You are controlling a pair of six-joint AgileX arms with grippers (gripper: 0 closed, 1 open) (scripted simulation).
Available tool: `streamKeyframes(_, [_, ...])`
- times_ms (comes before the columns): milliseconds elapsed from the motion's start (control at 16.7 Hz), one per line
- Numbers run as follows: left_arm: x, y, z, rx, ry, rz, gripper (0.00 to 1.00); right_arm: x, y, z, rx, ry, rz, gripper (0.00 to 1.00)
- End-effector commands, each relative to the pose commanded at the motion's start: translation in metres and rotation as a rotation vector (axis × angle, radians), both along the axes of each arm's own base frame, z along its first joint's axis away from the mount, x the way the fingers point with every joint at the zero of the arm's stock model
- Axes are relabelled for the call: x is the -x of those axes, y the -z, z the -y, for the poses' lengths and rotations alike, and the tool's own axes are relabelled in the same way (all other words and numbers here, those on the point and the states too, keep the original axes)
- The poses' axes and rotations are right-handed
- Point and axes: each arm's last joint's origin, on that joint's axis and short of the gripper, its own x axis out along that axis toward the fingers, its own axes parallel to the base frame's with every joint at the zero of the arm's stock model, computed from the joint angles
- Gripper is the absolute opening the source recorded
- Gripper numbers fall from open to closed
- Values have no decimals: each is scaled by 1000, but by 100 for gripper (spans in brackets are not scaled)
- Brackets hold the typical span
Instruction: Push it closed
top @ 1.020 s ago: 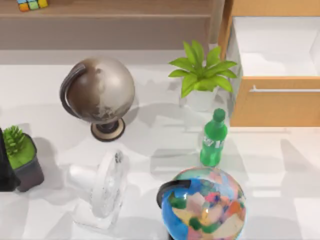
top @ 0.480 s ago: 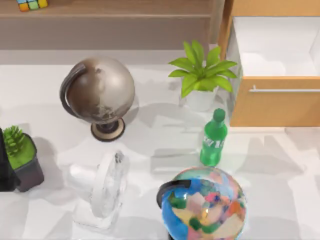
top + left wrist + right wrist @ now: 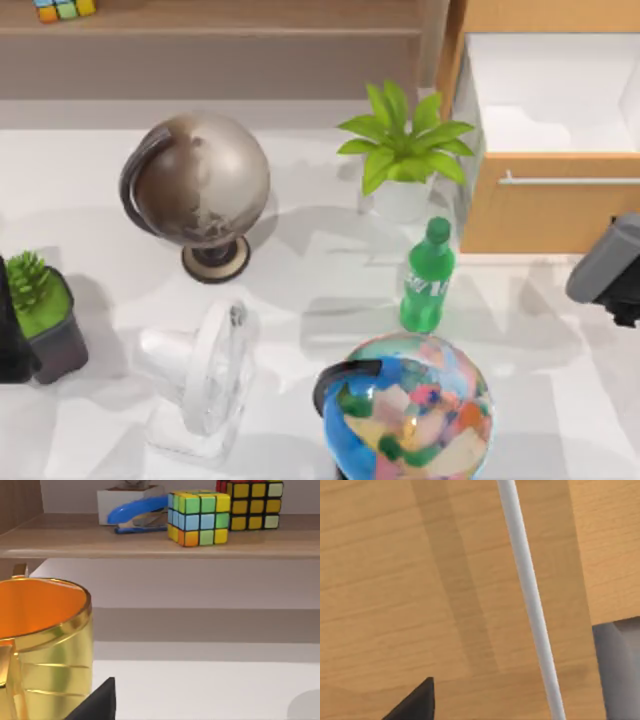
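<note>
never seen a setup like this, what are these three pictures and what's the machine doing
It is a simulated two-armed AgileX robot at a white table. One picture looks down from above; the other two come from cameras on each wrist.

On the table: a grey-brown globe, a multicoloured globe, a green plastic bottle, a leafy potted plant and a white fan.

The right arm's claw sits in front of the open orange-brown wooden drawer, facing its silver bar handle. Nothing is held. The left wrist camera sees a gold mug and colourful puzzle cubes.

The right arm (image 3: 608, 264) reaches in from the right edge of the table, grey and tilted; the left arm (image 3: 12, 330) is parked at the left edge
</note>
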Motion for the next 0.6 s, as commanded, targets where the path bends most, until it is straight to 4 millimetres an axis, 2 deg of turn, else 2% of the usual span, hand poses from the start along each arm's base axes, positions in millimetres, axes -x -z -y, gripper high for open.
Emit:
streamKeyframes(300, [0, 0, 0, 0, 0, 0, 100, 2, 12, -20, 224, 10, 42, 100])
streamKeyframes(600, [0, 0, 0, 0, 0, 0, 100, 2, 13, -23, 257, 13, 49, 100])
